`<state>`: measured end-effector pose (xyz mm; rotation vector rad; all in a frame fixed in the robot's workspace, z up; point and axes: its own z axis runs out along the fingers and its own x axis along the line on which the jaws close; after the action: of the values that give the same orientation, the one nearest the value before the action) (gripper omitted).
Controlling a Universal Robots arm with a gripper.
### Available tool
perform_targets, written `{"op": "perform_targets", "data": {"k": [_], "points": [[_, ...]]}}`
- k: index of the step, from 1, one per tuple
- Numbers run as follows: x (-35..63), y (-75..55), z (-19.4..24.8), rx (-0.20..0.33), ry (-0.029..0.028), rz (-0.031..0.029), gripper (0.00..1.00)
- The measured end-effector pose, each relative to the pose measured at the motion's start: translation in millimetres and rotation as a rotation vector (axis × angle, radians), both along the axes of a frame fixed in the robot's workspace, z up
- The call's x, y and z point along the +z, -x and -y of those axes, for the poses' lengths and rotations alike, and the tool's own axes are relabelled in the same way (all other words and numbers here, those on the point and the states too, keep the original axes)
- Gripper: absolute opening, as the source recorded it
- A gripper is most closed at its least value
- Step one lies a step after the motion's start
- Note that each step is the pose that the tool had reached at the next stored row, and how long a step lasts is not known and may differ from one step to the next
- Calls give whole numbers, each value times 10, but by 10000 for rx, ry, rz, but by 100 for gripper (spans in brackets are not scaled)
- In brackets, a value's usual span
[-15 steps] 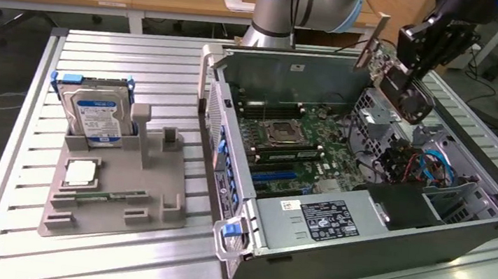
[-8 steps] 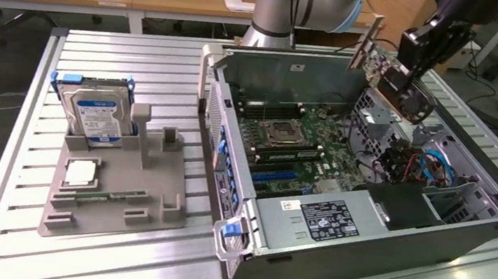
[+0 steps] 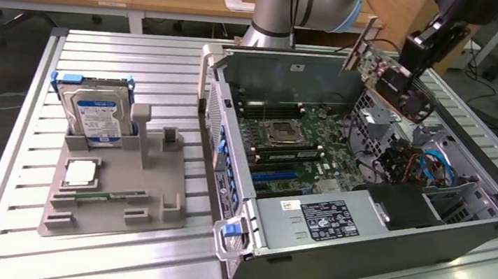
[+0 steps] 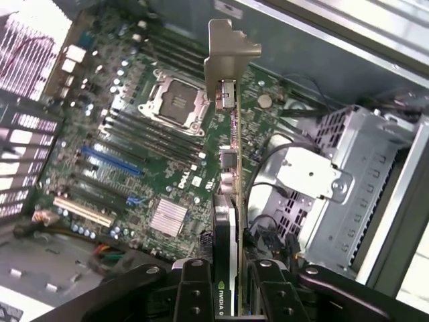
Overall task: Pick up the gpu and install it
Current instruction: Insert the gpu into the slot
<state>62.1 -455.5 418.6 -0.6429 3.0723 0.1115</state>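
Holds one gpu (image 4: 226, 161) clamped in one gripper (image 4: 228, 298) over one open case (image 3: 359, 243); one hard drive (image 3: 94, 118) at its nine o'clock, exterior view.

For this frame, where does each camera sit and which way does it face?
Exterior view: off the arm, raised, looking down across the slatted table at the open computer case; the arm and the gripper, holding the gpu above the case, show.
Wrist view: on the wrist, looking along the held gpu down at the motherboard; the gripper's fingers show.
Shared: gpu, gripper, motherboard, case.
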Motion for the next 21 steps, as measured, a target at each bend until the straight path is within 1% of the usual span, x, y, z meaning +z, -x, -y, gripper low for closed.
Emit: {"op": "perform_targets", "data": {"k": [21], "points": [[-4, 0, 0, 3821, 19, 0, 27]]}}
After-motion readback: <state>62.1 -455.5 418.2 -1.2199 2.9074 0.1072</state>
